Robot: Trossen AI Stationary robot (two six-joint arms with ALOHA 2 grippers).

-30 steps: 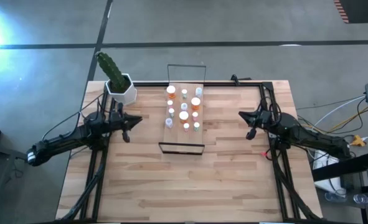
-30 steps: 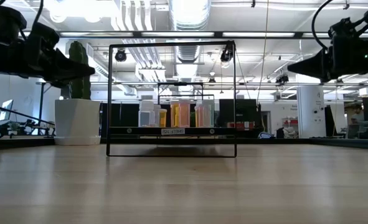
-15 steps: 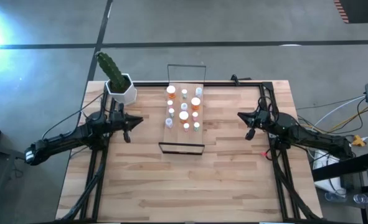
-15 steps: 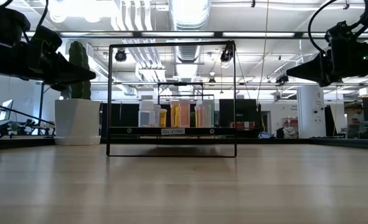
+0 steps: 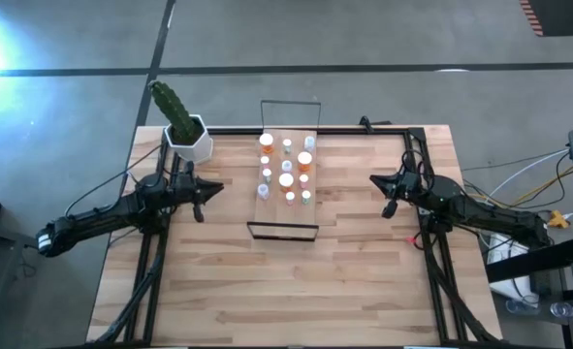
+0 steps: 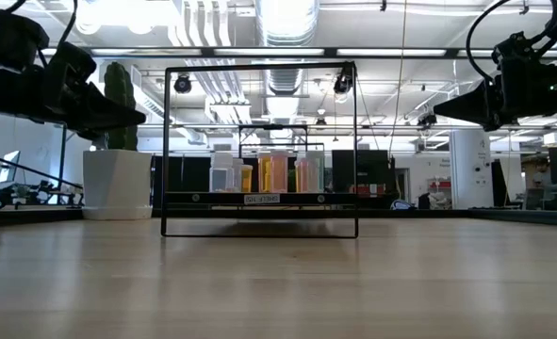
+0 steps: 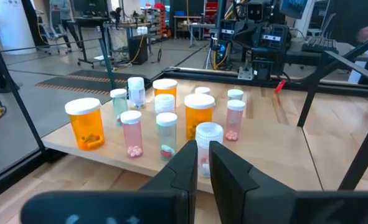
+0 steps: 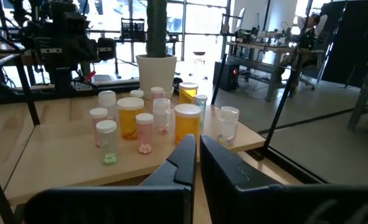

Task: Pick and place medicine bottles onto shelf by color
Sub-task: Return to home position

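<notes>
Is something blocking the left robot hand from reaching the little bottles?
No, nothing visible does. Only bare tabletop lies between the left gripper and the medicine bottles on the shelf. The shelf's wire frame stands at its ends, off to either side.

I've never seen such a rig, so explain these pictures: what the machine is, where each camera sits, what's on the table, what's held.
It is a robot with two dark arms at a wooden table. One picture looks straight down, one looks level across the tabletop, and two come from cameras on the arms' wrists. The left arm and right arm hang either side of the shelf, a light board with wire ends. On it stand the medicine bottles, orange, pink and green, with white caps. A potted cactus sits at a table corner. Both arms' jaws are closed and hold nothing.
</notes>
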